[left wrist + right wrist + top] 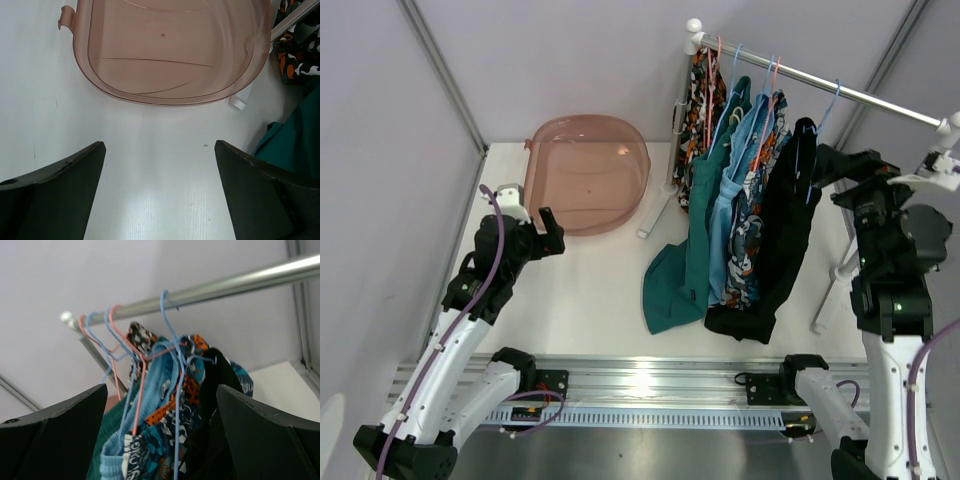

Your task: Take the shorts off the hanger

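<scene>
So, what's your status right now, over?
Left gripper open, empty, by the pink tub. Right gripper open, facing the black shorts. Other shorts bunched tight beside them on the rail.

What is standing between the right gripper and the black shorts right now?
Nothing visible. The open right gripper faces the black shorts directly. They hang nearest it on the rail, on a blue hanger, with the other shorts behind them.

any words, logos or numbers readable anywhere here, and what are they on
Nothing can be read with certainty.
White shapes on the patterned shorts, right wrist view: part of the print, not letters.
No readable label, number or sign shows on the tub, the rail or the table.
</scene>
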`<state>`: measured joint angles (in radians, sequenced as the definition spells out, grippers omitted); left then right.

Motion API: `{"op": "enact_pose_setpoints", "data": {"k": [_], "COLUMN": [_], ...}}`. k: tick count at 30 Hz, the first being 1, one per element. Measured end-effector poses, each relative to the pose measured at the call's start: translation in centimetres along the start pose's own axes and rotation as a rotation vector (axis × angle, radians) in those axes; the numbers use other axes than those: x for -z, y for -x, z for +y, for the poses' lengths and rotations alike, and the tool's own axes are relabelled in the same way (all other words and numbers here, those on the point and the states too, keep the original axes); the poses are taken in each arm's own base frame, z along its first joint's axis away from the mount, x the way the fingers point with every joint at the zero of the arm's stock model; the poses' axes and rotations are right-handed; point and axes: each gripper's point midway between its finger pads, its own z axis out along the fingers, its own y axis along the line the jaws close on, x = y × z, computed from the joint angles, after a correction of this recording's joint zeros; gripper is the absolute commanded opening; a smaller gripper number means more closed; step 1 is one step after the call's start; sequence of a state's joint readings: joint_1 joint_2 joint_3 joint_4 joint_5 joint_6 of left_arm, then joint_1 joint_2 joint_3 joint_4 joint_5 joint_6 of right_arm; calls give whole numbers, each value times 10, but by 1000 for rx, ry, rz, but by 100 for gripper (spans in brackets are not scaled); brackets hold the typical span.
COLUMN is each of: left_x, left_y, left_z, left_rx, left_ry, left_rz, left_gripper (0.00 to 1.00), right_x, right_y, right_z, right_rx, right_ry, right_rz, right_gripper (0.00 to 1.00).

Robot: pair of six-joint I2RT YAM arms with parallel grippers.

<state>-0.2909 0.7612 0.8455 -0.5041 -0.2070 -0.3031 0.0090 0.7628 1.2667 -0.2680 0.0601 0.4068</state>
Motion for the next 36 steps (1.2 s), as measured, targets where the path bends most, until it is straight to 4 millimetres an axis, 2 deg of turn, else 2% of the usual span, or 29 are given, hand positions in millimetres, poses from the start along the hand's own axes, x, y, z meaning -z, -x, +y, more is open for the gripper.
{"op": "enact_pose_setpoints", "data": {"k": [2, 8, 16, 19, 20, 21, 22, 23, 25, 32, 36], "left_x": [0, 0, 1, 1, 2, 2, 2, 3, 3, 3, 4], "left_y": [0, 0, 1, 1, 1, 2, 2, 2, 2, 2, 2], "left_z": [0, 1, 1, 1, 1, 0, 0, 0, 0, -1, -5], "left_rx": [-3, -14, -16, -15, -15, -15, -14, -14, -14, -15, -22], "left_ry": [0, -1, -2, -2, -3, -3, -4, -4, -5, -13, -36], "left_rz": [1, -1, -4, -5, -6, -8, -9, -10, -11, -9, -7], "left_gripper": [97, 97, 97, 97, 97, 97, 97, 97, 97, 98, 99], "right_x": [-13, -39, -62, -67, -68, -69, -69, -69, -69, -68, -64], "right_y": [-17, -50, -84, -94, -96, -97, -97, -96, -95, -96, -89], "right_z": [-5, -19, -33, -38, -39, -39, -39, -36, -34, -30, -16], "right_rx": [8, 27, 40, 41, 41, 42, 47, 42, 45, 48, 47], "right_ry": [-11, -49, -85, -99, -101, -102, -98, -86, -79, -72, -36], "right_rz": [55, 147, 236, 265, 270, 272, 272, 271, 266, 280, 292], "right_gripper": [99, 96, 61, 54, 50, 35, 28, 13, 2, 0, 0]}}
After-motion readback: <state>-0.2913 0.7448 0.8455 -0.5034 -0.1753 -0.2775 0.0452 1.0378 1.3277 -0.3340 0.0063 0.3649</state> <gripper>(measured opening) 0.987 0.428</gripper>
